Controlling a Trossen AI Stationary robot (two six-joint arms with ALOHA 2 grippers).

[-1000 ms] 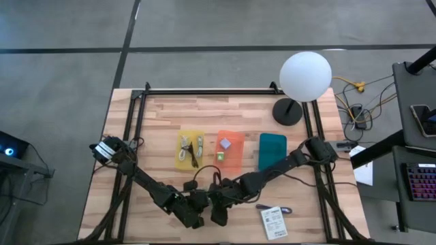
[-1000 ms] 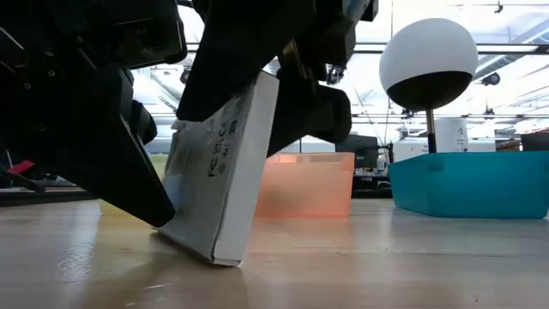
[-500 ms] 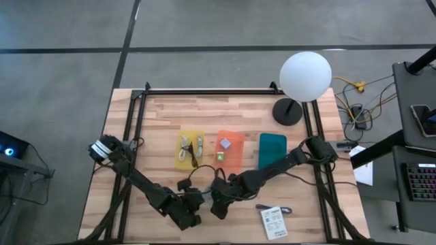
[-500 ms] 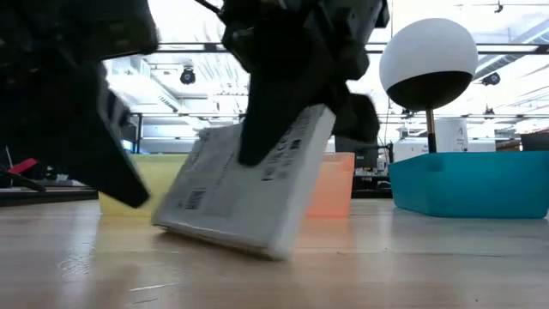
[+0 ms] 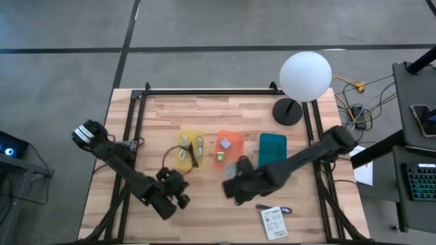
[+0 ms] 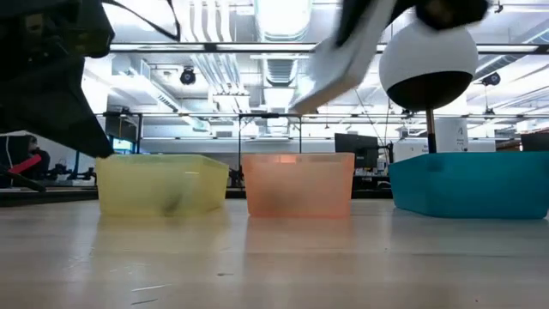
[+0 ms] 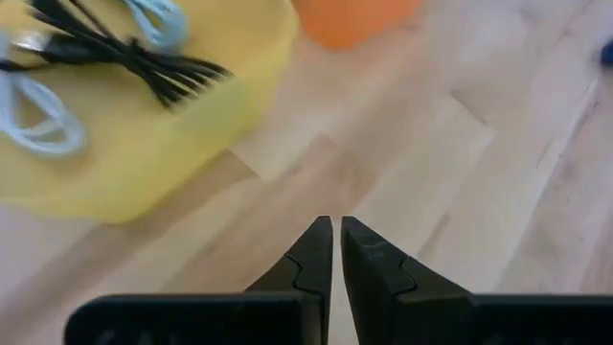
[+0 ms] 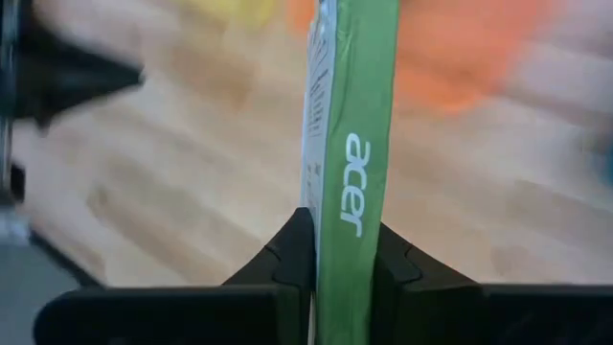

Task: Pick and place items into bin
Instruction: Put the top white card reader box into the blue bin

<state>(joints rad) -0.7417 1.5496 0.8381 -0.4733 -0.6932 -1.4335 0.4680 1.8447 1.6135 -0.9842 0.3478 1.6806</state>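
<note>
My right gripper (image 8: 343, 230) is shut on a flat white box with a green edge printed "acer" (image 8: 352, 115). In the low view the box (image 6: 343, 51) hangs high above the table. From above, that gripper (image 5: 236, 184) is just near of the orange bin (image 5: 230, 151). My left gripper (image 5: 178, 195) is shut and empty over bare wood, near of the yellow bin (image 5: 189, 150); its wrist view shows the shut fingers (image 7: 333, 244). A white printed packet (image 5: 273, 221) lies flat near the front edge, beside a dark cord (image 5: 281, 209). My right gripper pinches the box between its two fingers (image 8: 290, 251), one on each broad face, with the narrow green edge (image 8: 349, 244) showing between them. The box is lifted clear of the table and, in the low view, tilted.
Three bins stand in a row mid-table: yellow with cables (image 7: 115, 57), orange with small cubes, and teal (image 5: 272, 151). A white globe lamp (image 5: 304, 76) stands at the far right. Bare wood lies between the bins and the near edge.
My right gripper has shut on the box and carried it up and toward the far right. The box stood on its edge between both grippers, then tipped, and now hangs clear of the table. My left gripper has drawn back toward the table's left and far side.
</note>
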